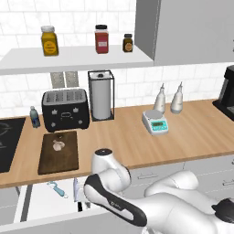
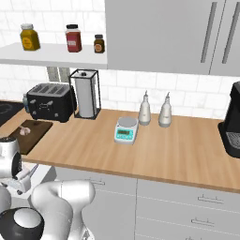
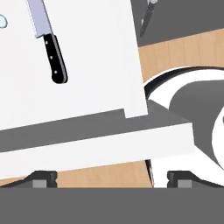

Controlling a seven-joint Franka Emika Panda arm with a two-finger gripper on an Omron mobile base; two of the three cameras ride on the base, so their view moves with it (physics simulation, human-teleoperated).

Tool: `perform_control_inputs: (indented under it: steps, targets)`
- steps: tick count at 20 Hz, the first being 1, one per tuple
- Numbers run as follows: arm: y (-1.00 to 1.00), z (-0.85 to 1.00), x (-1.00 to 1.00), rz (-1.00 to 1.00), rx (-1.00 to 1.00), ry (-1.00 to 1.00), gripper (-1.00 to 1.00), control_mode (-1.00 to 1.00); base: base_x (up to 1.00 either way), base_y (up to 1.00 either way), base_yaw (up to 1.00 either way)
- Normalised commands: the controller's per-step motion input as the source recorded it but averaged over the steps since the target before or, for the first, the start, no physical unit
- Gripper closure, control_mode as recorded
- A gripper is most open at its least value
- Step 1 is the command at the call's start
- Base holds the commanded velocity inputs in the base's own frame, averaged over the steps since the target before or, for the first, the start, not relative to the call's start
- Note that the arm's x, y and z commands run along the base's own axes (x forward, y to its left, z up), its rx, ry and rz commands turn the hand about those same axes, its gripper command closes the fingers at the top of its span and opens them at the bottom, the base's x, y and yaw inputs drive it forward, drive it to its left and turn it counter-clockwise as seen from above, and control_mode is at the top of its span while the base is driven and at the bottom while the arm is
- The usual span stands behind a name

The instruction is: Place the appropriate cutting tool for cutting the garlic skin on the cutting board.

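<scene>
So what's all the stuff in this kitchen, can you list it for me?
Jars: three, yellow, red, brown; shelf.
Toaster: one, black; counter, left.
Paper towel holder: one, white roll; beside toaster.
Bottles: two, white; counter.
Scale: one, teal; counter.
Coffee machine: one, black; far right.
Cutting board: one, dark brown; counter.
Garlic: one, whitish; on board.
Knife: one, black handle; open drawer.
Peeler: one, light blue; drawer.
Gripper: open; above drawer.

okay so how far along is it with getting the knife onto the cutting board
Done: the drawer is open, exposing the knife and a blue peeler. In hand: nothing; the pincer hangs open above the drawer, knife ungrasped. Left: grasp it, lift it, and set it on the cutting board, where the garlic lies.
</scene>
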Motion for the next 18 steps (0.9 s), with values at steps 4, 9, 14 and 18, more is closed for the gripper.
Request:
perform_control_inputs:
  steps: [4, 9, 14, 18]
  targets:
    - [0.26, -0.11, -0.22, 0.01, -0.03, 0.23, -1.00, -1.00, 0.00, 0.00, 0.00]
    - [0.29, 0.06, -0.11, 0.01, -0.05, 0.06, -1.00, -1.00, 0.00, 0.00, 0.00]
    - [0.10, 0.15, 0.42, 0.05, -0.05, 0.04, -1.00, -1.00, 0.00, 0.00, 0.00]
    - [0.03, -0.28, 0.58, 0.06, 0.00, 0.09, -1.00, -1.00, 0.00, 0.00, 0.00]
